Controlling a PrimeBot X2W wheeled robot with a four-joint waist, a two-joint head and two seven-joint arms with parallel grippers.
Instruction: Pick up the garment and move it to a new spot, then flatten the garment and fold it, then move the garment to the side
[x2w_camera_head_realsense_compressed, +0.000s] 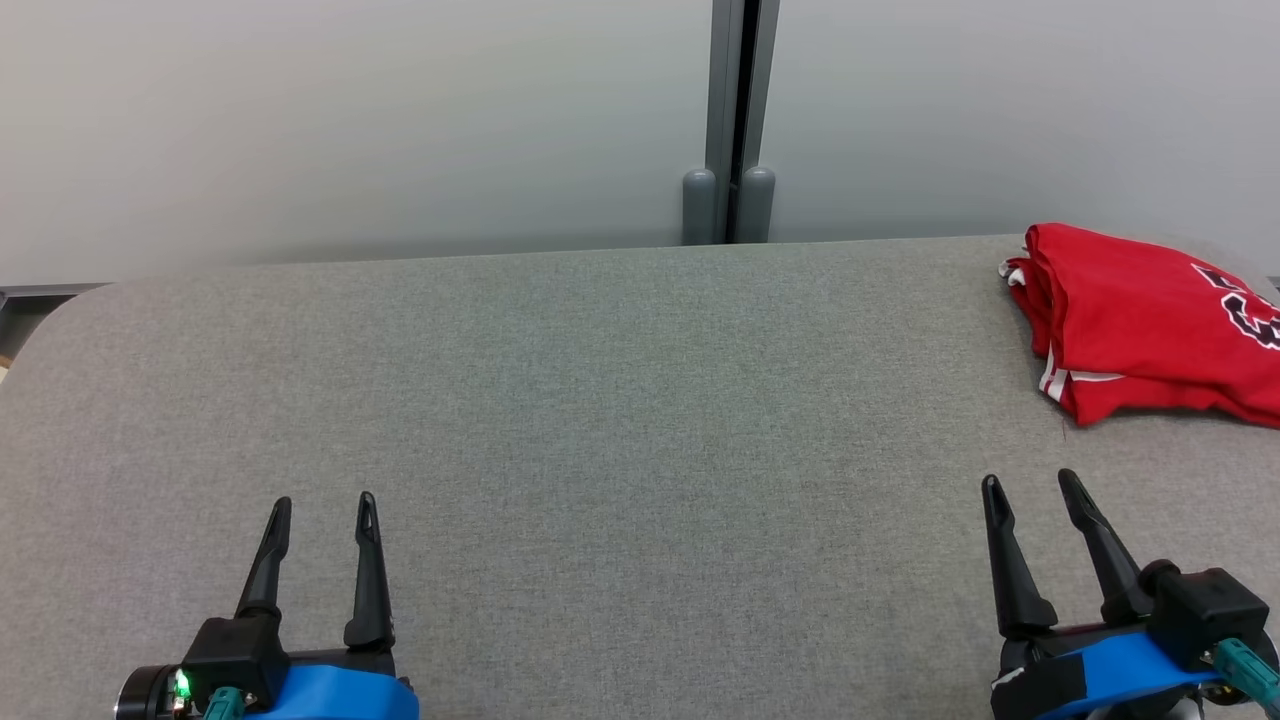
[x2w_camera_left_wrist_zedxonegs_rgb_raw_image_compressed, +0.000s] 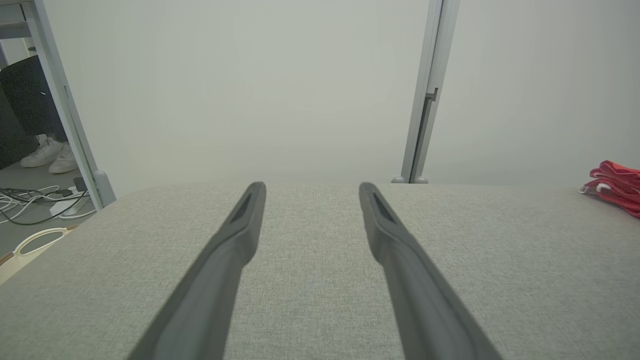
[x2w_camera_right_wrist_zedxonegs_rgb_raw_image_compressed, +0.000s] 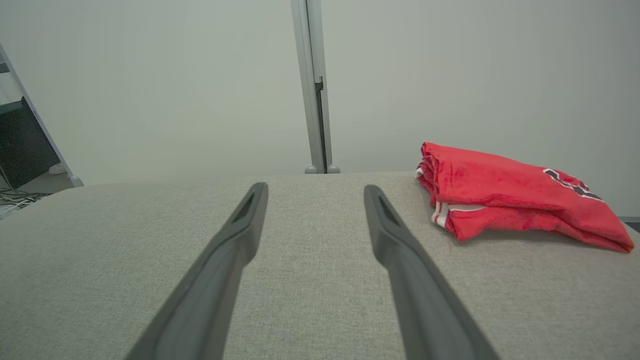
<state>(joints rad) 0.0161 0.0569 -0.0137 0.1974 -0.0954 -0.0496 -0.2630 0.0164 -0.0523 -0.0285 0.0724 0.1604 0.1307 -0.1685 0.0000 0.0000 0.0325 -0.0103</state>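
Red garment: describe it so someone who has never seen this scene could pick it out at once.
A wide grey fabric-covered table stands before a pale wall. At its far right corner, beyond the right gripper, lies a folded red cloth garment with white trim and dark print. Its bright red stands out against the plain grey surface.

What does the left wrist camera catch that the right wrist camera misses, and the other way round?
Left wrist view: both of a person's white shoes on the floor, off to the side of the open left gripper. Right wrist view: the black print on the red garment, beyond the open right gripper. Both: the grey table, that garment lying toward its right end, and the grey post behind.
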